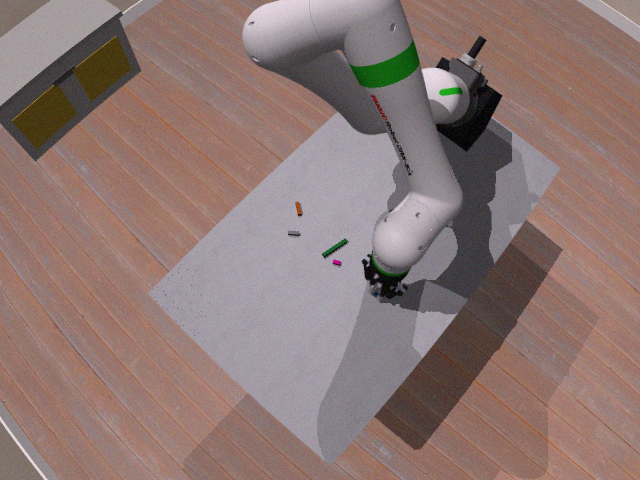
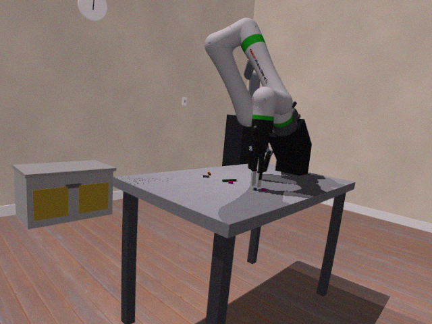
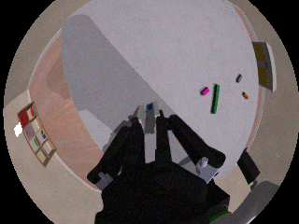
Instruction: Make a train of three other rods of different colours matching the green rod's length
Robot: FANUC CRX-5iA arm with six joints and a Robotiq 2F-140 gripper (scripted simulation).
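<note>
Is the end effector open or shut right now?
Partly open, nothing gripped. The end effector has its fingers close together, just above the table, with the blue rod beyond the tips.

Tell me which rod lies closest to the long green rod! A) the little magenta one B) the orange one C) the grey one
A: in the top view the magenta rod lies just beside the green rod, while the grey rod and orange rod lie farther off.

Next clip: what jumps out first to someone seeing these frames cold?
The big white arm with its green band, bent down over the grey table, its pincer nearly closed just above a small blue rod. Further left lie a few scattered rods: green, magenta, grey and orange.
</note>
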